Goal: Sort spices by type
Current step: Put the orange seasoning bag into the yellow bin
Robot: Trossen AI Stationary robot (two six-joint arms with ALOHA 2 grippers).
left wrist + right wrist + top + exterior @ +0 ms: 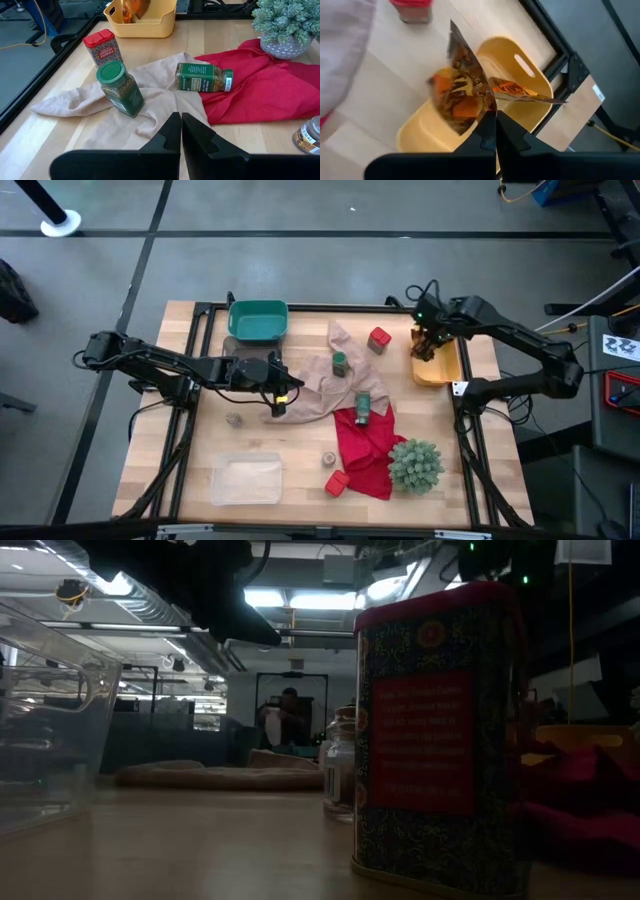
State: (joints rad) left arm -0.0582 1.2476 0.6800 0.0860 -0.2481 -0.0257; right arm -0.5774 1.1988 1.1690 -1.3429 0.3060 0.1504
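My right gripper (492,117) is over the yellow bin (440,368) at the table's far right, shut on an orange-brown packet (462,85). A second packet (517,91) lies in that bin. My left gripper (180,122) is shut and well above the tan cloth (150,95) at mid-table. One green jar (120,87) stands upright on the cloth. Another green jar (202,77) lies on its side where the tan and red cloths meet. One red tin (379,338) stands near the bin, another (337,482) by the near edge. Two round pots (328,459) (234,420) sit on bare wood. My right gripper pinches the packet's upper edge (482,102) between both fingers, coming from above. The packet hangs below the fingers, its lower part inside the yellow bin (530,75). My left gripper's shut tips are above the tan cloth's edge and do not touch it.
A teal bin (258,320) stands at the far edge and a clear container (246,480) at the near left. The red cloth (365,445) and the spiky plant (415,465) fill the near right. A person shows in the room beyond (288,715).
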